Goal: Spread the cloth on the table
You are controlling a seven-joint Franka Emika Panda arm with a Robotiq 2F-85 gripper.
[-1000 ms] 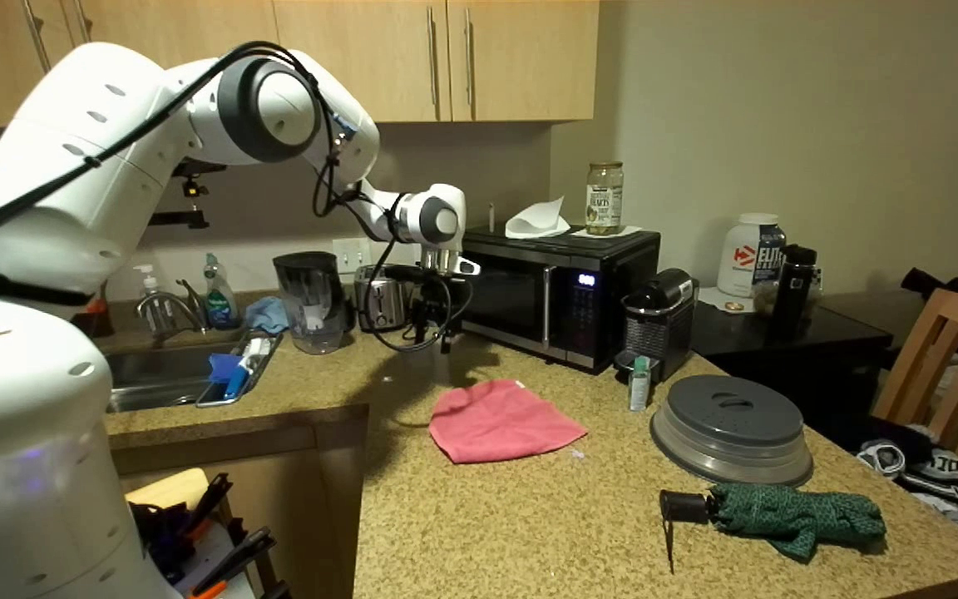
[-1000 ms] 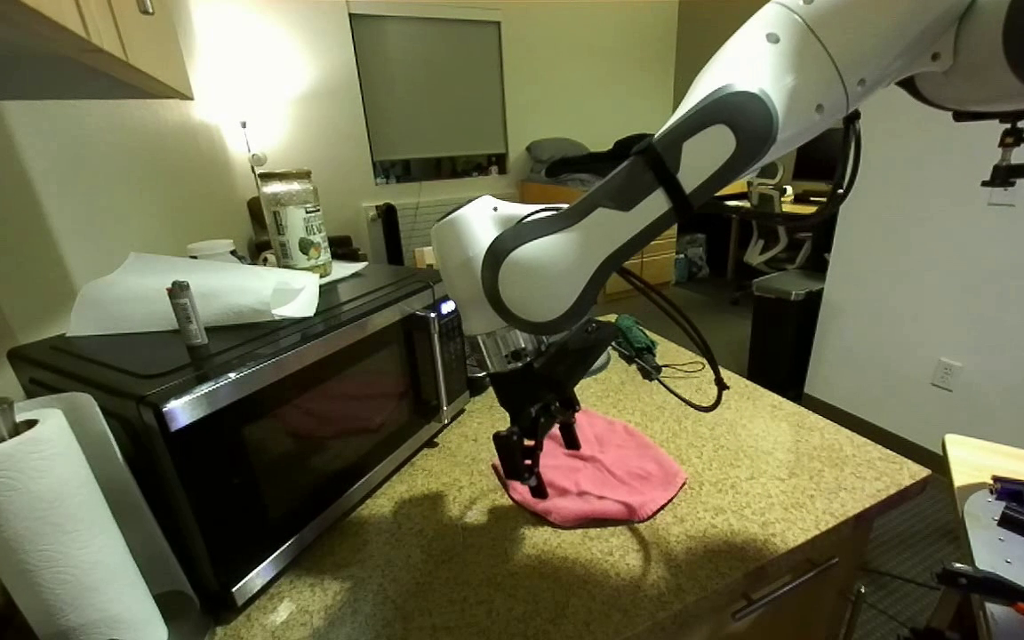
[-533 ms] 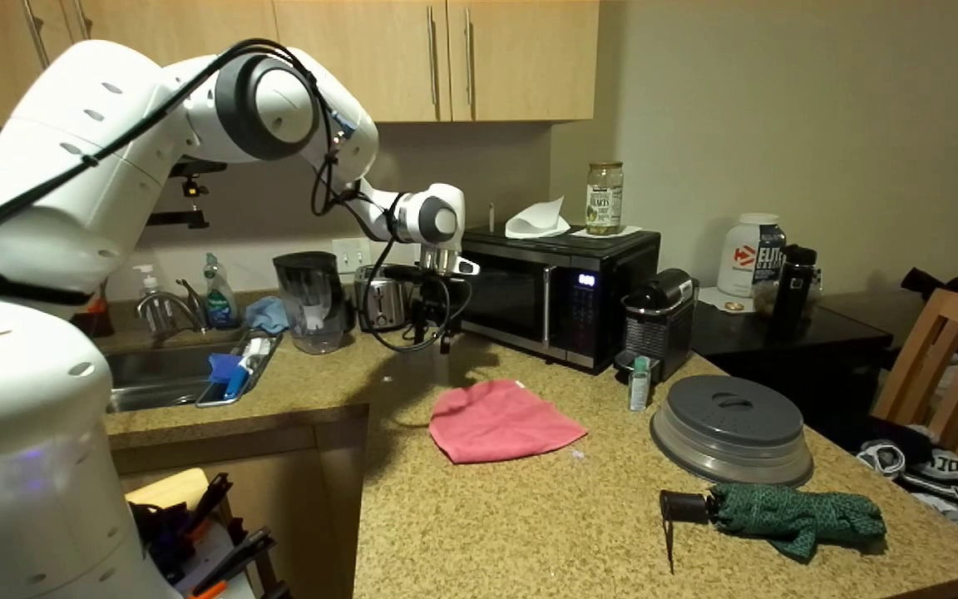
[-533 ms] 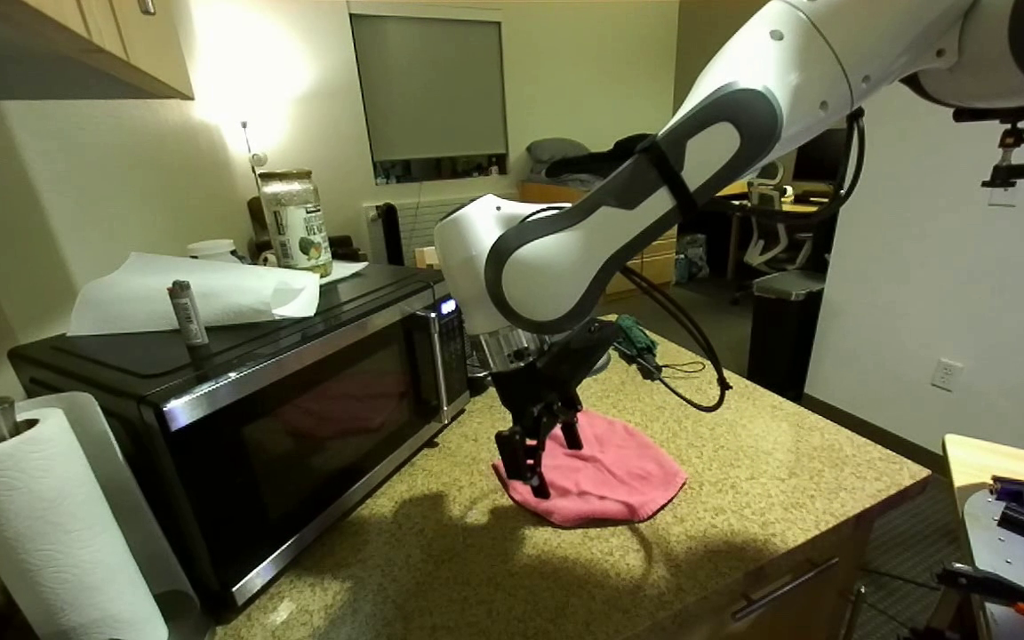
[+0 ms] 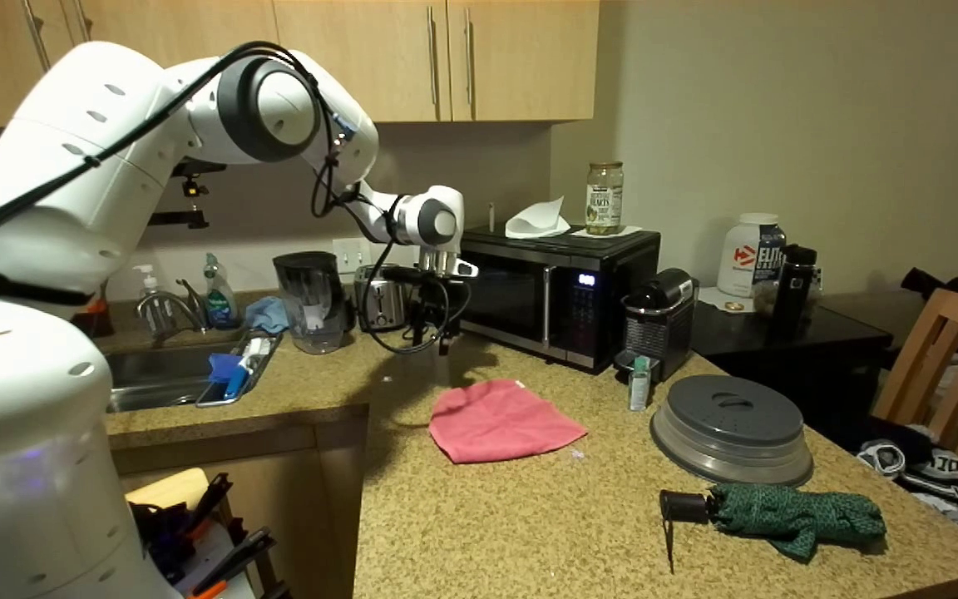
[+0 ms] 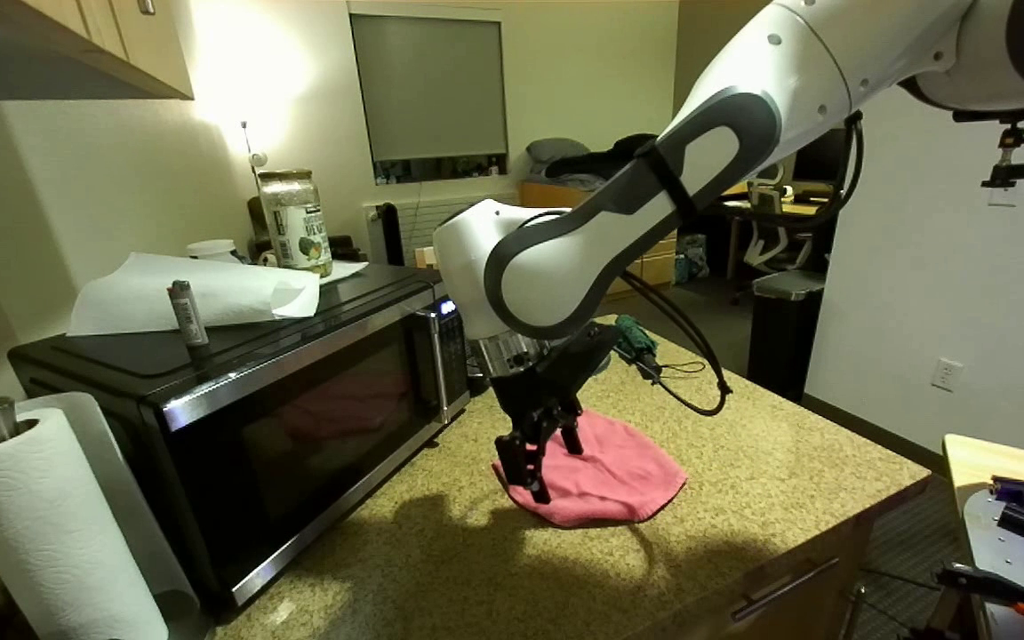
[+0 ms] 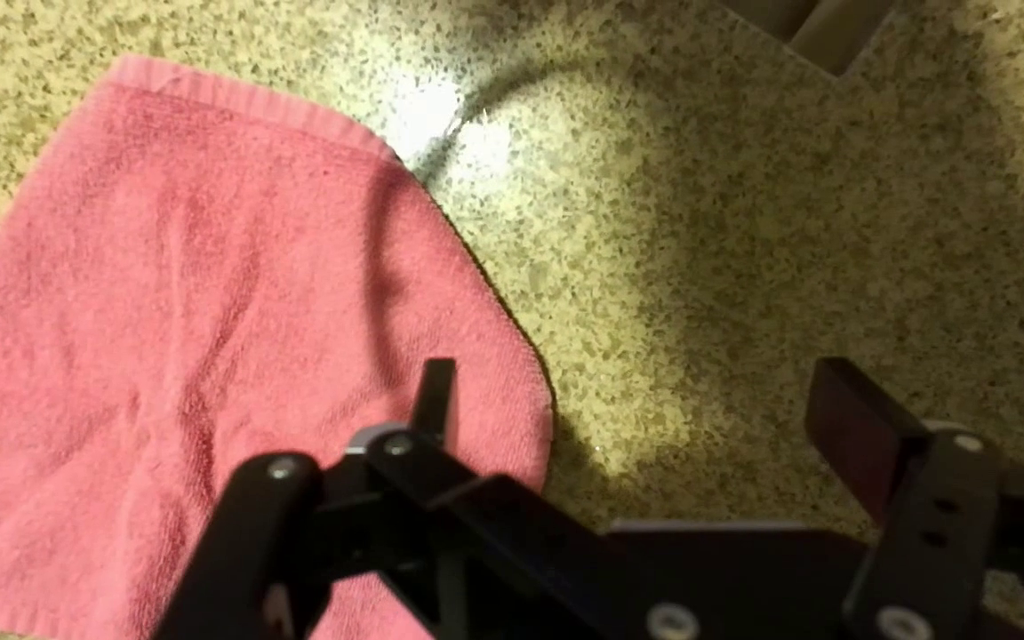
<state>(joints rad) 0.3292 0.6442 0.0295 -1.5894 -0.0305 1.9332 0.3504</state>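
Gripper [image 7: 635, 391] is hovering above the countertop [image 5: 479, 532], fingers [image 7: 863, 436] standing wide apart and holding nothing. Pink-red cloth [image 5: 500, 420] is lying on the countertop in front of the microwave [image 5: 579, 308], mostly flat. Progress, by my judgement: bulk of the spreading is looking done; creases are running through the middle, and the rounded edge nearest the gripper is probably hiding a tucked-under corner, so unfolding and smoothing are remaining. Not showing: the underside of that edge. Wrist view is cutting off part of the cloth, and the gripper itself is covering more. Height above the fabric is proving hard to gauge.
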